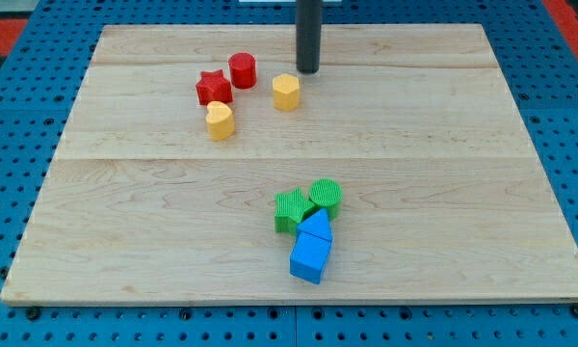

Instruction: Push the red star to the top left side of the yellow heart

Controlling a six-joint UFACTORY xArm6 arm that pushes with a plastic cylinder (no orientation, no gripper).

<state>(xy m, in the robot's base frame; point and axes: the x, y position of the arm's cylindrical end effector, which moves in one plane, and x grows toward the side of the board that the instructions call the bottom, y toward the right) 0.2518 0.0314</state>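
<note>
Eight small blocks on a pale wooden board [462,116], and only one dark rod to shift them, ending in my tip [309,71]. Carries nothing and clasps nothing, being a bare rod; touches no block at present, standing just above and to the view's right of a yellow plastic block with angled sides [286,92]. Probably parked there to come round behind the upper cluster, though that is a guess. Well to the view's left of my tip, slightly lower: the red star-shaped block [213,89], pressed against a red cylinder [242,69] which lies between star and tip. Below and left of my tip, farther down than the star: a second yellow block, rounded like a heart [220,120], just beside the star's lower edge. Taking that one for the yellow heart, already looks close to done, with the star at its upper left; taking the angular one instead, calls for a push upward. Hard to settle which yellow piece is the true heart from this angle, since only tops and front faces show. Far below my tip, near the board's middle: a green ridged block [291,210], a green ridged cylinder [326,196], a blue triangular block [315,229] and a blue cube-like block [308,258], huddled and touching, their exact outlines muddled by overlap. Rod's upper part cut off by the view's top; arm unseen.
</note>
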